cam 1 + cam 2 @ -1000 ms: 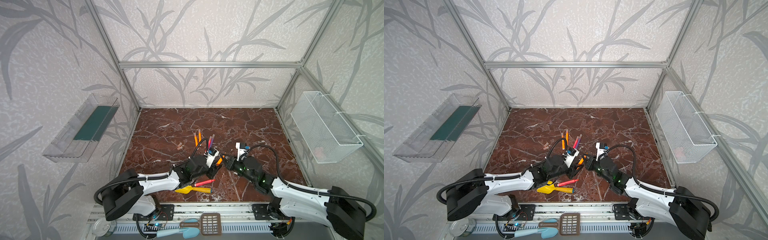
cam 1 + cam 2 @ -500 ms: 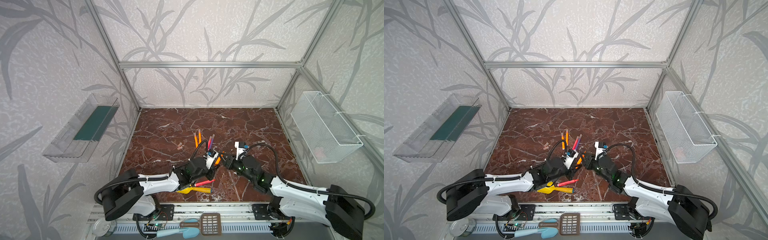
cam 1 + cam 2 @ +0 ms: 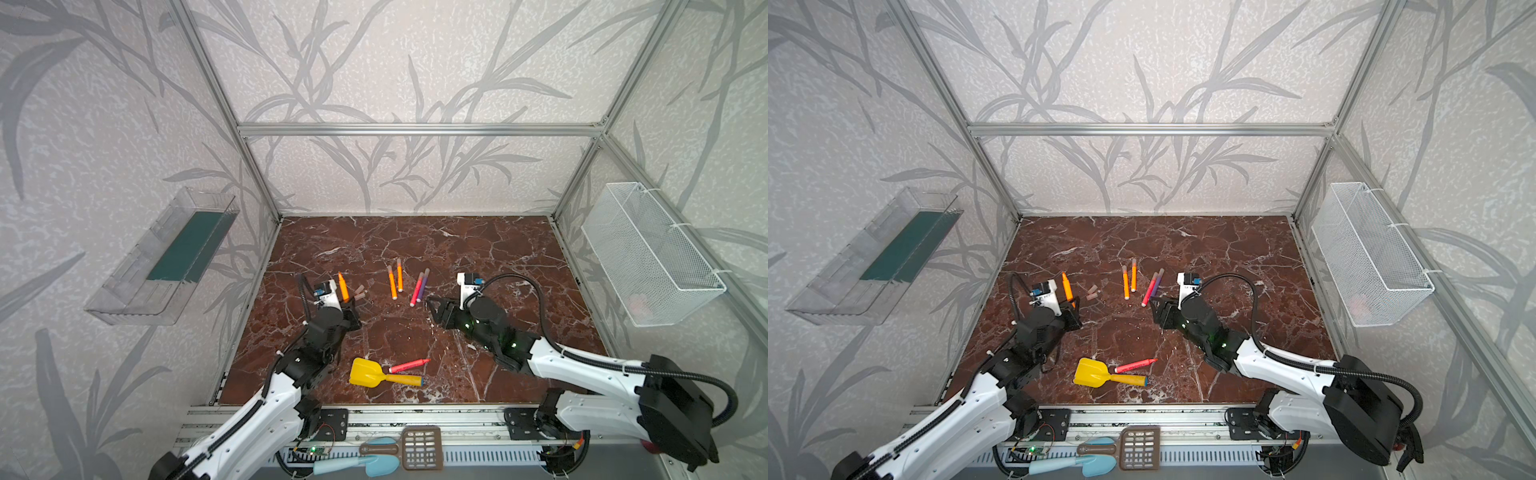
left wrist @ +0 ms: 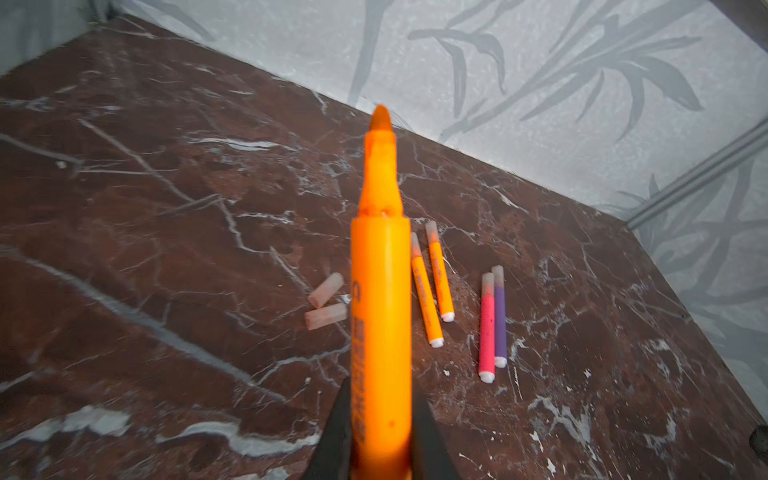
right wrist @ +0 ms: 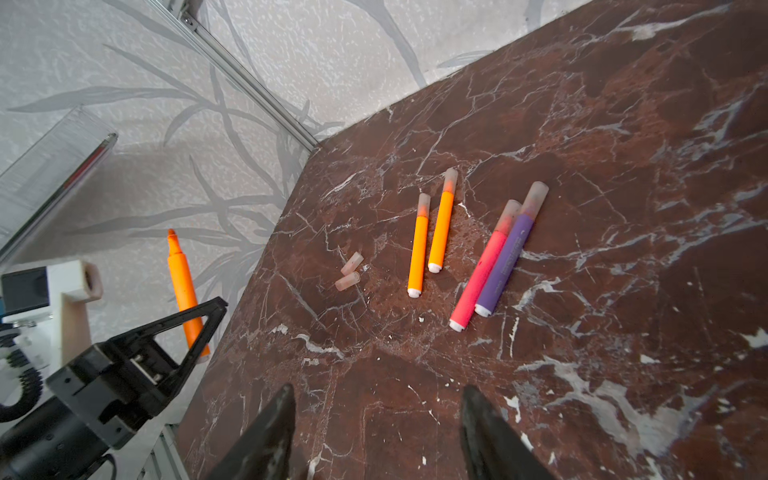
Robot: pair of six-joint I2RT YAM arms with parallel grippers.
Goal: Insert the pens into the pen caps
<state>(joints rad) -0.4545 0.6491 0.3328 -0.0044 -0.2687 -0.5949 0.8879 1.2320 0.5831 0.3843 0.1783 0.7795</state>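
While the left jaws pinch the lower barrel of the uncapped orange pen, its tapered felt tip bare and pointing up and away, the right jaws stand apart with nothing between them, high over the table. Black print runs along the smooth plastic barrel of the held pen, too blurred to read.

Just right of that pen lie two loose pen caps, short, frosted, pale pinkish tubes, close together. Further right, two capped orange pens lie nearly parallel, white butt ends toward the near edge. Just far of the right jaws, a capped pink pen and a capped purple pen lie touching along their length; the purple barrel bears faint, illegible lettering.

Near the front edge an uncapped pink-red pen lies just beside a yellow toy shovel. The table is glossy red-brown marble with white veins.
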